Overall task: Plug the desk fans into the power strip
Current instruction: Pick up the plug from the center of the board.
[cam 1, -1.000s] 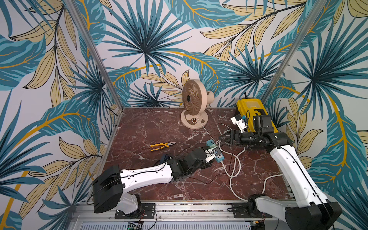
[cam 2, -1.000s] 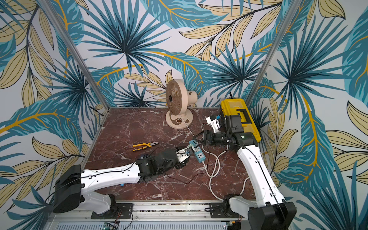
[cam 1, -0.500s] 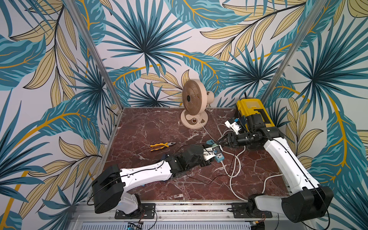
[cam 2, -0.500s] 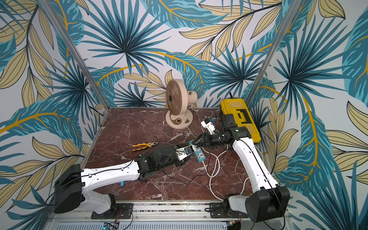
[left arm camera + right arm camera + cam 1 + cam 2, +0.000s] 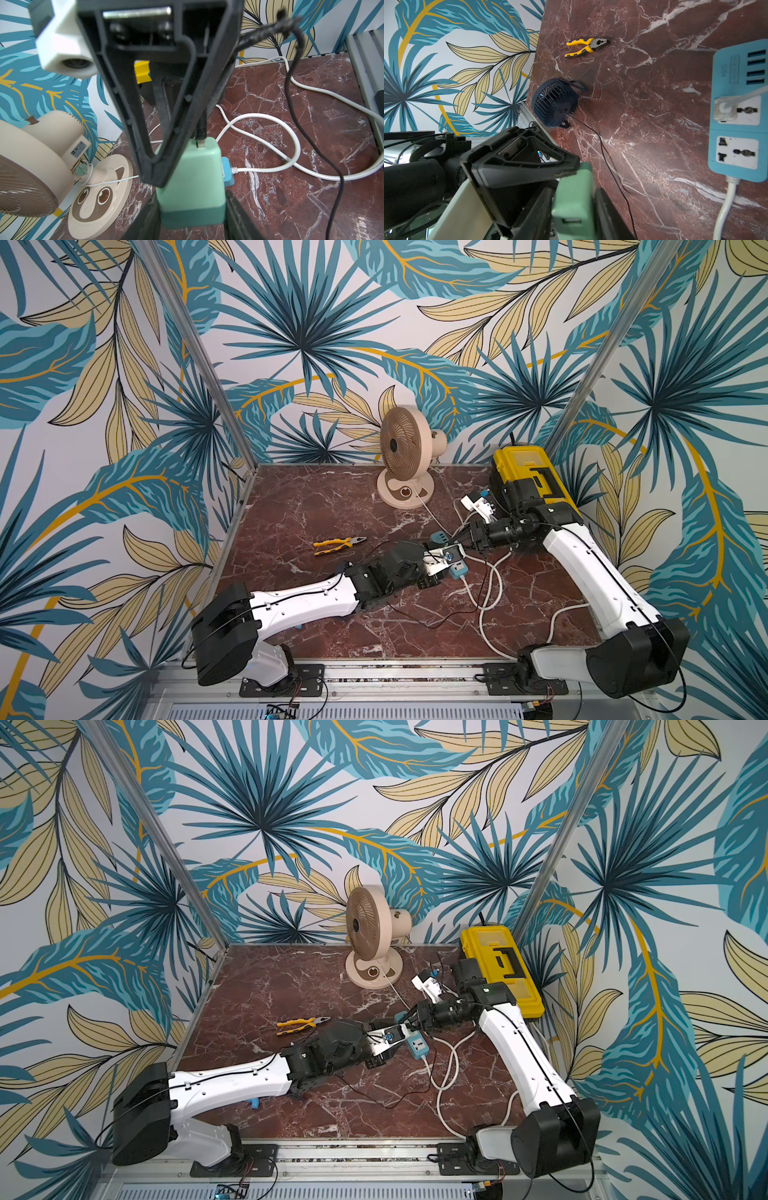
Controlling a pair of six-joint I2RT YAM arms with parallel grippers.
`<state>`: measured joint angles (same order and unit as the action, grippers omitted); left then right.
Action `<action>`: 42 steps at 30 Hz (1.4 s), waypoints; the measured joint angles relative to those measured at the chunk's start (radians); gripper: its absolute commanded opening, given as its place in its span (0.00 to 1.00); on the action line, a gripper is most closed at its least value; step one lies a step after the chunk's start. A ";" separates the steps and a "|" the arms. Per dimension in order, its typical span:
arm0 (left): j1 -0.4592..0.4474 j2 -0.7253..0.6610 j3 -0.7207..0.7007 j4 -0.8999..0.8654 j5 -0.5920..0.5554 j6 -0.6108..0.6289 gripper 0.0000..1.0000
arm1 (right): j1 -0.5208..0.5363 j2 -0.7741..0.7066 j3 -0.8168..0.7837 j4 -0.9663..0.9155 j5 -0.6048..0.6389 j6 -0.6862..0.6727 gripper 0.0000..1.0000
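Green-bodied, the adapter cube (image 5: 193, 170) sits clamped in my left end effector (image 5: 191, 199), as it was a second ago. My right end effector (image 5: 574, 198) has since edged in and narrowed around the same cube, its pads still closing on the sides. I find the power strip (image 5: 735, 131) lying flat on the red marble bench (image 5: 332, 506), just beside both, within leaf-print walls (image 5: 291, 344). The strip's lettering is illegible.

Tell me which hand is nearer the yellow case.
Right. The right hand lies between the case and the adapter; the left hand grips the adapter from the opposite side, farther off.
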<state>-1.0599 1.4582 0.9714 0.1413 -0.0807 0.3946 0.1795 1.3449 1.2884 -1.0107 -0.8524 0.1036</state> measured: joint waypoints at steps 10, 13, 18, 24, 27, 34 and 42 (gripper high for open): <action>0.004 0.000 0.000 -0.018 0.016 -0.002 0.23 | 0.020 0.000 0.000 0.002 0.040 -0.032 0.00; 0.005 0.000 0.000 -0.019 0.014 -0.003 0.43 | 0.023 -0.001 0.000 0.003 0.045 -0.033 0.00; 0.009 0.000 0.005 0.002 0.010 -0.025 0.79 | 0.035 -0.010 0.000 -0.007 0.043 -0.026 0.00; 0.031 -0.002 0.019 0.017 0.008 -0.071 1.00 | 0.042 -0.037 0.000 -0.004 0.077 -0.005 0.00; 0.042 -0.014 0.019 0.006 0.014 -0.105 1.00 | 0.041 -0.038 0.000 -0.003 0.119 0.002 0.00; 0.073 -0.136 0.019 -0.048 0.017 -0.195 1.00 | 0.041 -0.033 0.026 -0.039 0.272 -0.003 0.00; 0.172 -0.213 0.006 -0.095 -0.037 -0.373 1.00 | 0.041 0.042 0.075 -0.098 0.429 -0.026 0.00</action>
<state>-0.8879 1.2453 0.9779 0.0460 -0.1181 0.0216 0.2207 1.3865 1.3632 -1.1091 -0.4232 0.0776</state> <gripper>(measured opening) 0.999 0.306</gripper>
